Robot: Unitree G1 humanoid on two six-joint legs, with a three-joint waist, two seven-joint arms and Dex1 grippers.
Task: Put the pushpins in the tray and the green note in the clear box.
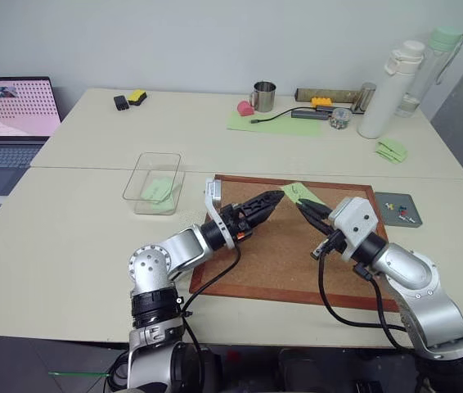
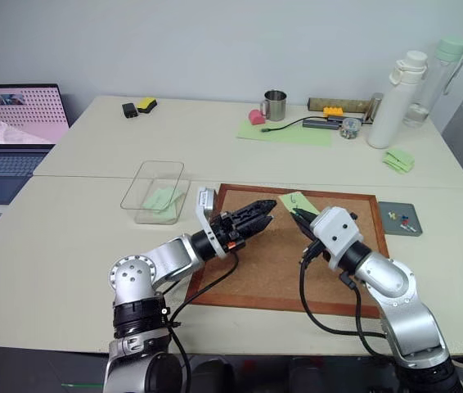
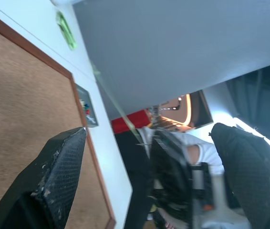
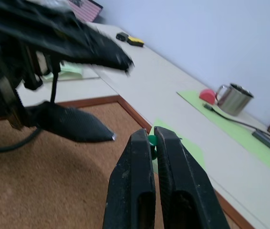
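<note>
My right gripper (image 1: 299,205) hangs over the far edge of the cork board (image 1: 280,262), shut on a green pushpin (image 4: 151,140) whose head shows between the fingertips. The green note (image 1: 302,193) sits right at that pin; I cannot tell whether it hangs from the pin or rests on the board. My left gripper (image 1: 274,205) points at it from the left, open and holding nothing. The clear box (image 1: 154,184) stands left of the board with a pale-green paper inside. The dark-grey tray (image 1: 397,205), right of the board, holds a few small pushpins (image 1: 404,214).
A laptop (image 1: 11,106) stands at the far left. At the back are a metal mug (image 1: 263,96), a large green sheet (image 1: 280,123) with a cable, a white bottle (image 1: 387,90) and a crumpled green wad (image 1: 391,150).
</note>
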